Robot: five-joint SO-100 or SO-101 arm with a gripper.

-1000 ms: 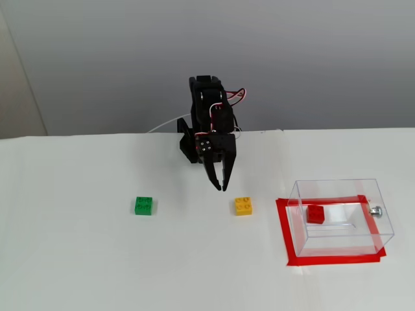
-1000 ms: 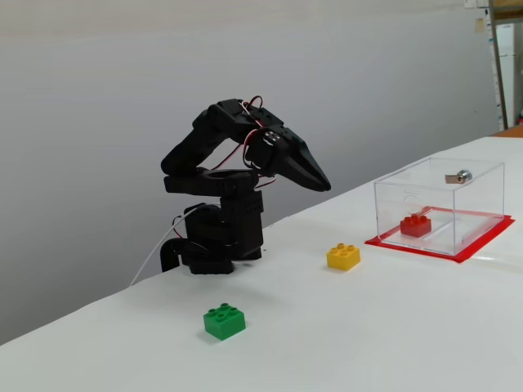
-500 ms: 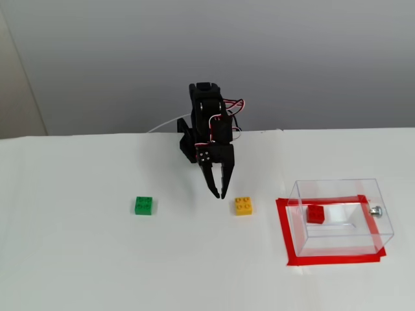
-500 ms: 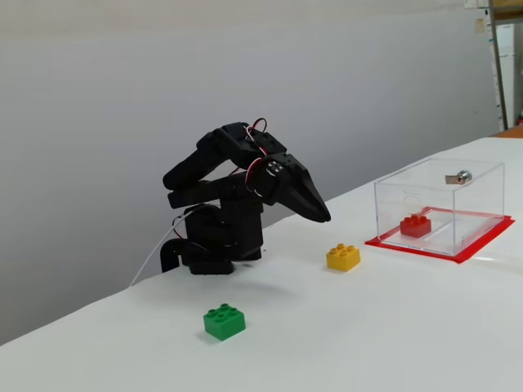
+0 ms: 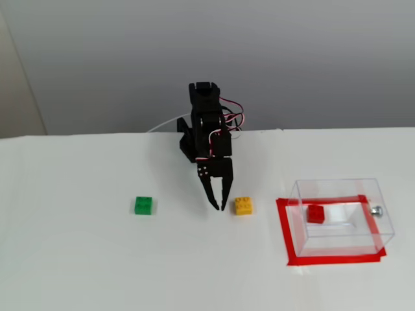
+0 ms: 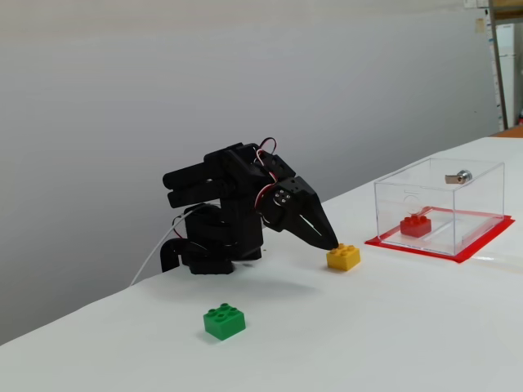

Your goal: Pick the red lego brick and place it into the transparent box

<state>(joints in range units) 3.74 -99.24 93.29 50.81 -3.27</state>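
The red lego brick point(image 5: 316, 214) lies inside the transparent box point(image 5: 363, 189), on its floor; it shows there in both fixed views point(image 6: 416, 225). The clear box point(image 6: 482, 175) stands on a red tape rectangle and has a small metal knob point(image 5: 377, 210) on one side. My black gripper point(image 5: 220, 206) hangs with its tips just above the table, left of a yellow brick point(image 5: 244, 205). Its jaws stand nearly together and hold nothing. In the side fixed view the gripper point(image 6: 330, 244) is close beside the yellow brick point(image 6: 343, 257).
A green brick point(image 5: 144, 205) lies on the white table to the left of the arm, also in the side fixed view point(image 6: 224, 320). The red tape frame point(image 5: 288, 240) marks the box's place. The arm's base point(image 6: 204, 245) stands at the table's back edge.
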